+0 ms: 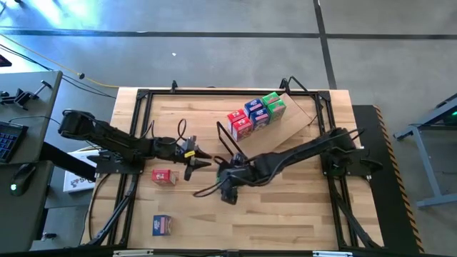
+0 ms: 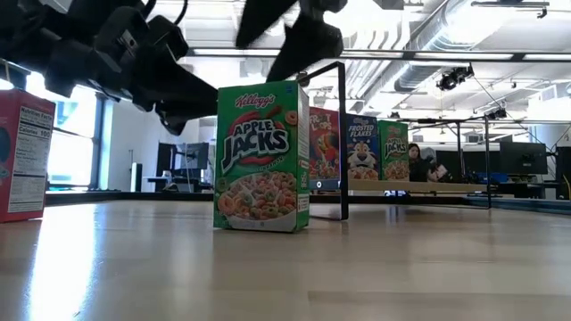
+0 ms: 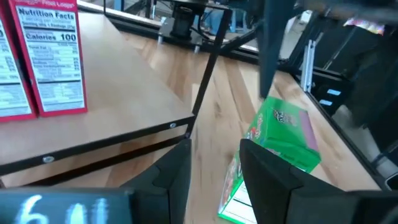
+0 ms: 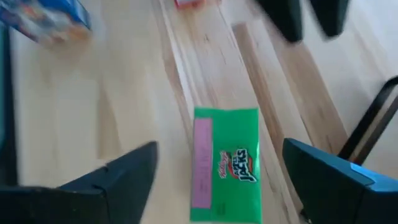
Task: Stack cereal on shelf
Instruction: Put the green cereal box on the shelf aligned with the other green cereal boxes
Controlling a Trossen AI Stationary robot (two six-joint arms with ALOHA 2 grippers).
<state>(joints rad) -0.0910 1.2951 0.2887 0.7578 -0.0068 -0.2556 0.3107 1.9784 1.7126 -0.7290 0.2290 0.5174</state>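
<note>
Right wrist view, green cereal box below wide right gripper

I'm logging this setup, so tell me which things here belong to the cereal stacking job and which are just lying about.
Part of the job:
- green Apple Jacks box, standing on the table under the open right claw
- red box and blue box, loose on the table
- boxes already on the shelf
- shelf
- left claw, close by

Just lying about:
- keyboard
- papers beside the table

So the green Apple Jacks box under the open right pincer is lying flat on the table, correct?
Not flat. The low view shows the green Apple Jacks box standing upright on the table. The right pincer is indeed open above it, per the right wrist view.
</note>
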